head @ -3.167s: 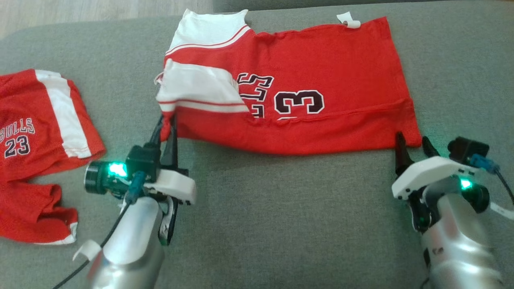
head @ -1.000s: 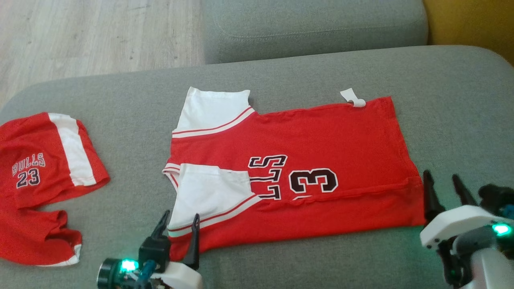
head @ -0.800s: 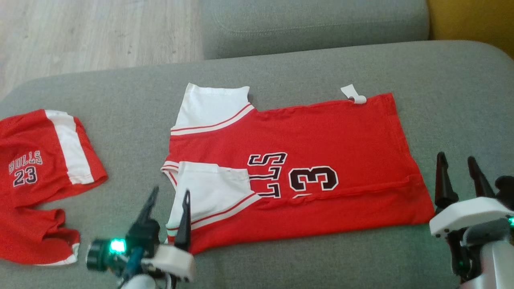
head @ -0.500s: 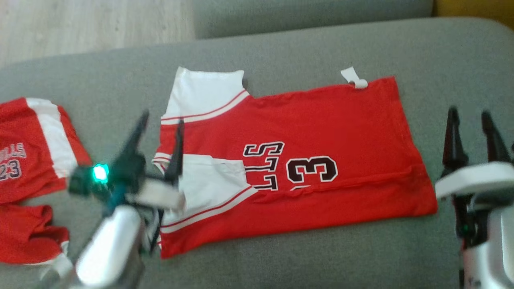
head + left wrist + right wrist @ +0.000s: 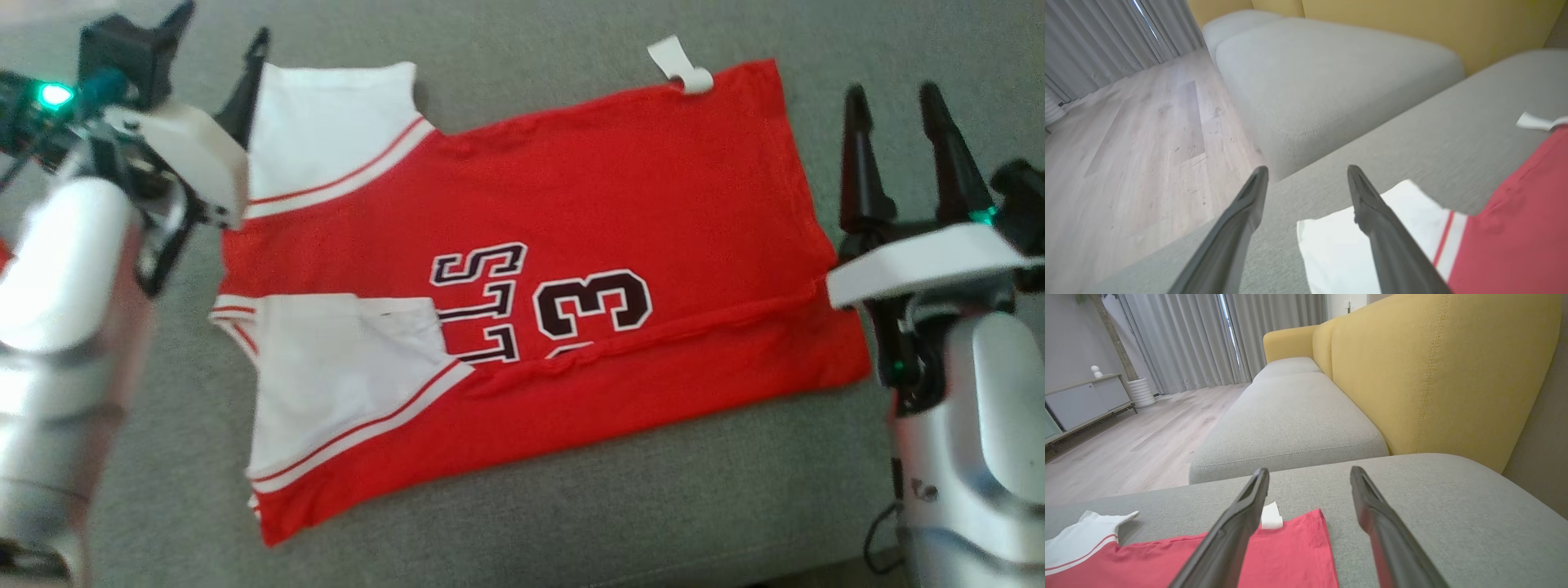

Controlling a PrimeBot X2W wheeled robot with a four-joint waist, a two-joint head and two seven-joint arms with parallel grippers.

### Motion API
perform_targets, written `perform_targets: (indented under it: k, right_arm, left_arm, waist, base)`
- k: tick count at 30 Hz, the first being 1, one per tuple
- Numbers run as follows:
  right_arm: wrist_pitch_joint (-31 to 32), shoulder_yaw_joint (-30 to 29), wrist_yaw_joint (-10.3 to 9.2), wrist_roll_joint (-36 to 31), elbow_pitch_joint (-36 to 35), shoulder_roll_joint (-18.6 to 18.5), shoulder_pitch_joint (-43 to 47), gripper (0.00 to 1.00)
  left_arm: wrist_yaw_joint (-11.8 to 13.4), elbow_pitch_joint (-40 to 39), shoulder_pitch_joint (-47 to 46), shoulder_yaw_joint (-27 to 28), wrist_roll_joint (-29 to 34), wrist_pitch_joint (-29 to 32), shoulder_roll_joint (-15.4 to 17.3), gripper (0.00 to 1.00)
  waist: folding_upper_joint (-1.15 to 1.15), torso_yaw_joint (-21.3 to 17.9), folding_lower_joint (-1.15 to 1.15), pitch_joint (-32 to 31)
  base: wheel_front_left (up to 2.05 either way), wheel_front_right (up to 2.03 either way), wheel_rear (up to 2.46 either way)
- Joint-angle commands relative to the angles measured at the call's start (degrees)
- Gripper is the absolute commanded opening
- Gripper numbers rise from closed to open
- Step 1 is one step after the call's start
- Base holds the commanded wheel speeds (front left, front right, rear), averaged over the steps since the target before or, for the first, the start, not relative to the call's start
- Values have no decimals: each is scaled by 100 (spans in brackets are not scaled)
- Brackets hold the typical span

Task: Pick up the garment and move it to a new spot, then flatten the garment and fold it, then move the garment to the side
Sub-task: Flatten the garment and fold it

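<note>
across the sofa cushion (image 5: pixel 571 523), the jersey (image 5: pixel 612 204) has been released and its far edge approached by the left end effector (image 5: pixel 222 23) and right end effector (image 5: pixel 891 88), both wide and empty, likely for another fold.

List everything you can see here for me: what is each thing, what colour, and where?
jersey: one, red with white sleeves, lying flat on the near cushion
tag: one, white, at the jersey's far edge
near cushion: one, grey, under the jersey
far cushion: one, grey, beyond the near cushion
sofa back: one, yellow, alongside the far cushion
floor: pale wood, beside the cushions
curtains: grey, at the room's far end
left hand: one, dark fingers, open, by the far white sleeve
right hand: one, dark fingers, open, beside the jersey's hem
</note>
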Motion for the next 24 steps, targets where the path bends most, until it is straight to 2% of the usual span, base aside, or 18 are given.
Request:
perform_targets:
  k: [1, 4, 10, 14, 21, 24]
  right_arm:
    - [-27, 223, 39, -29, -241, -28, -228, 100]
    - [-63, 428, 39, 29, -244, -28, -383, 100]
    - [-143, 587, 39, 98, -230, -28, -542, 100]
    - [-183, 565, 39, 156, -217, -28, -542, 100]
    - [-287, 541, 39, 248, -162, -28, -431, 100]
    - [-310, 520, 39, 262, -130, -28, -414, 100]
  left_arm:
    - [-38, 10, -441, 37, 72, 149, 405, 100]
    - [-76, 461, -811, -261, 1, 484, 632, 100]
    - [-82, 994, -1271, -1017, -697, 1218, 963, 100]
    - [-83, 1272, -1496, -1319, -895, 1445, 1141, 100]
    - [-84, 1685, -1730, -1549, -1140, 1425, 1142, 100]
    - [-84, 1728, -1726, -1666, -1620, 1600, 1072, 100]
  waist:
    - [0, -255, -2, 315]
    - [0, -402, -2, 509]
    - [0, -576, -2, 788]
    - [0, -613, -2, 923]
    - [0, -646, -2, 1020]
    - [0, -658, -2, 1021]
  base:
    - [0, 0, 0]
    - [0, 0, 0]
    - [0, 0, 0]
    - [0, 0, 0]
    - [0, 0, 0]
    - [0, 0, 0]
